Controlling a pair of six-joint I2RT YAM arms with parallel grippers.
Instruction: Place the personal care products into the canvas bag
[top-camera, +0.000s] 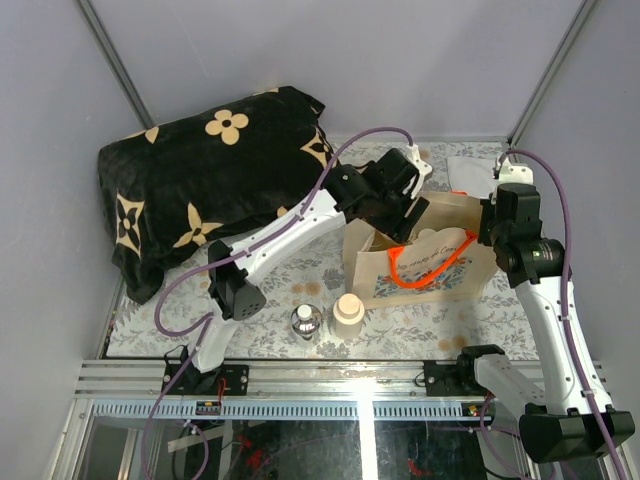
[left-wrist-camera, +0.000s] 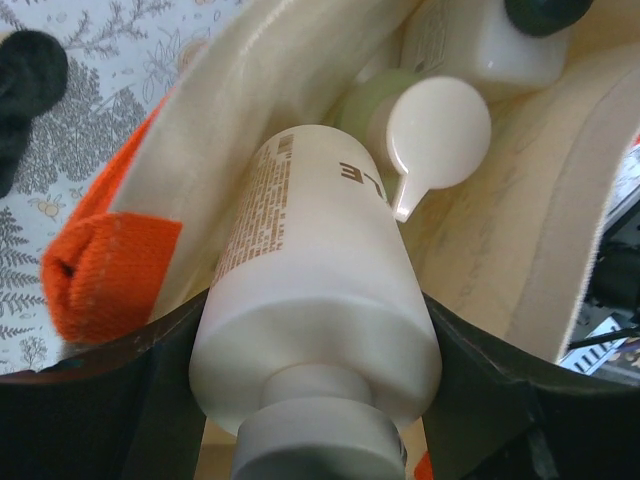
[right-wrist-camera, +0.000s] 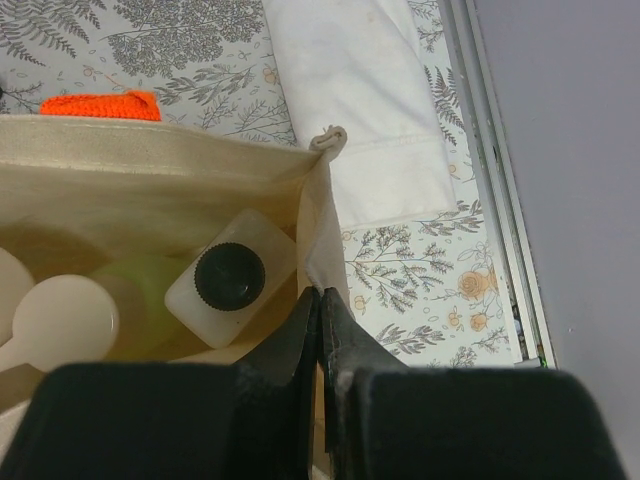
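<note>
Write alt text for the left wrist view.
The left end effector grips a cream bottle, aimed into the canvas bag. Inside lie a pale green bottle with beige cap and a white bottle; an orange handle shows at left.

Table (top-camera: 440, 322): blanket (top-camera: 200, 180), bag (top-camera: 375, 272), clear bottle (top-camera: 307, 320), cream bottle (top-camera: 349, 309), cloth (top-camera: 468, 172)

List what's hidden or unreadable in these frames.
- Top view: canvas bag interior, hidden by the left gripper.
- Left wrist: held cream bottle, cap cut off by the bottom edge, label print blurred.
- Right wrist: pale green bottle blurred, partly behind its own cap.
</note>
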